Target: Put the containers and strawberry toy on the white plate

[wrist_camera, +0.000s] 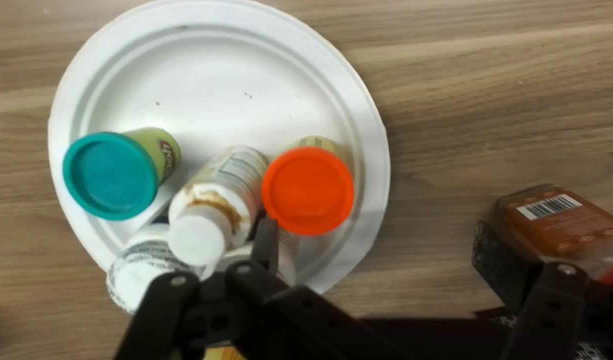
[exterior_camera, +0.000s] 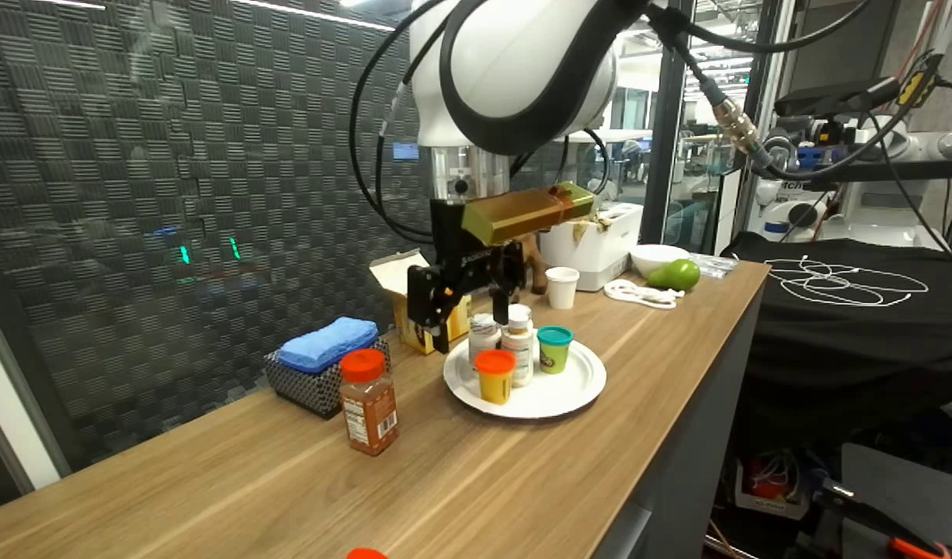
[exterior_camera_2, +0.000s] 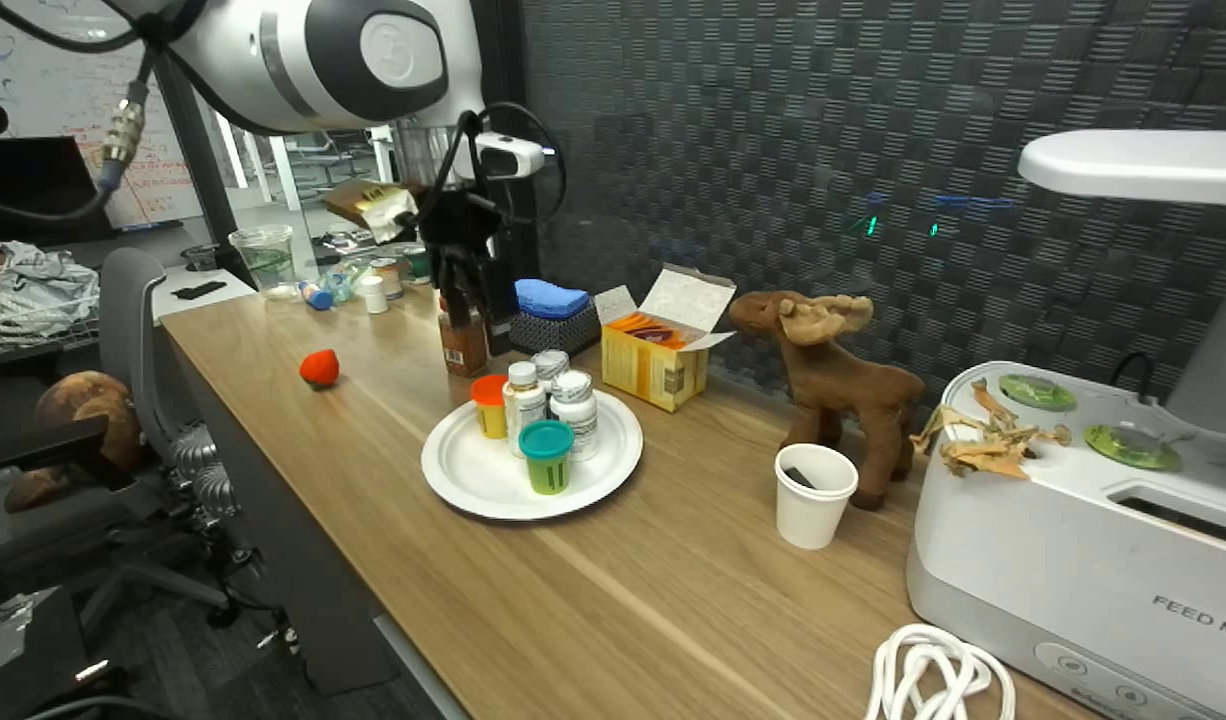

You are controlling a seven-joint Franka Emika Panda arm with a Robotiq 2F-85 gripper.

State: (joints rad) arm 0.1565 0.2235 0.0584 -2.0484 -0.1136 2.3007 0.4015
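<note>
Below our gripper [exterior_camera: 470, 326], and off to its side away from the white plate [exterior_camera: 557, 400], the spice jar [exterior_camera: 370, 407] stands on the table [exterior_camera: 476, 497], outside the span of the fingers [exterior_camera: 423, 299]. We have those fingers spread wide with nothing gripped between them, and one tip hangs close by the tops of the white bottles [exterior_camera_2: 525, 408] on the plate; whether it touches them, we cannot tell. We judge the jar to be the next thing to fetch, and the wrist view gives us the relation that counts: it lies roughly along the line on which the fingers part, partly hidden behind the outer one, so lowering straight from here would likely miss it. We would do well to rise clear of the bottles, shift sideways until the jar sits under the gap, then descend, its upright long axis running with our downward fingers. It looks clear-walled, holding something reddish brown, with an orange-red lid and a brownish label that carries a barcode and a pale panel. Farther from the gripper than the jar, we see the strawberry toy [exterior_camera_2: 319, 366], bright red.
</note>
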